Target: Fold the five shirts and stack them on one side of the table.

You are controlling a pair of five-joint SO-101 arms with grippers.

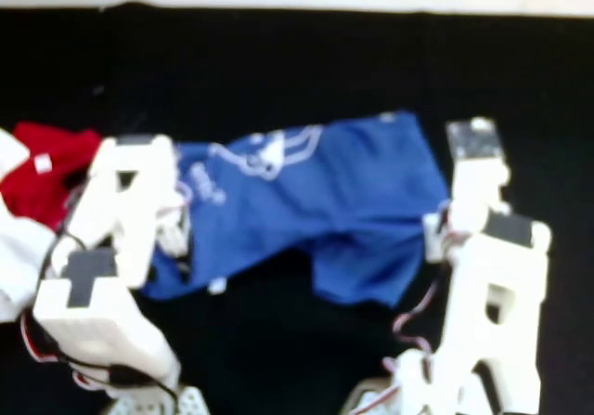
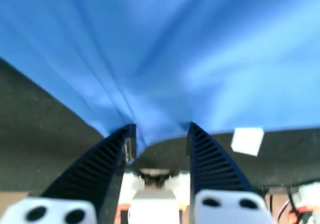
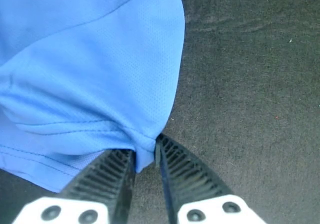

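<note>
Cloth across much of the high view: blue shirt [image 1: 316, 201] crumpled over the middle of the black surface [image 1: 278, 53], drawn out between two white arms. Red shirt [image 1: 46, 169] at the far left, partly behind the left arm [image 1: 121, 220]. White shirt [image 1: 17, 248] bunched at the left edge, touching the red one on its near side. At the blue shirt's left end, the left gripper [image 1: 176, 239]; at its right end, the right gripper [image 1: 436, 234], with the right arm [image 1: 487, 276] standing near right. Small white label [image 1: 216, 286] at the shirt's near hem.

Left wrist view: blue shirt [image 2: 175, 48] close up, creases running down toward one of the fingers [image 2: 107, 156]. Fingers of the left gripper [image 2: 160, 129] apart, a clear gap between them, the shirt's hem crossing at the tips. Dark surface [image 2: 40, 119] under the hem, and the label [image 2: 247, 140] just beside the other finger.

Right wrist view: right gripper [image 3: 146, 151] with fingers [image 3: 187, 176] drawn narrow, pinching a gathered corner of the blue shirt [image 3: 90, 58]. Black surface [image 3: 250, 83] beside the cloth.
</note>
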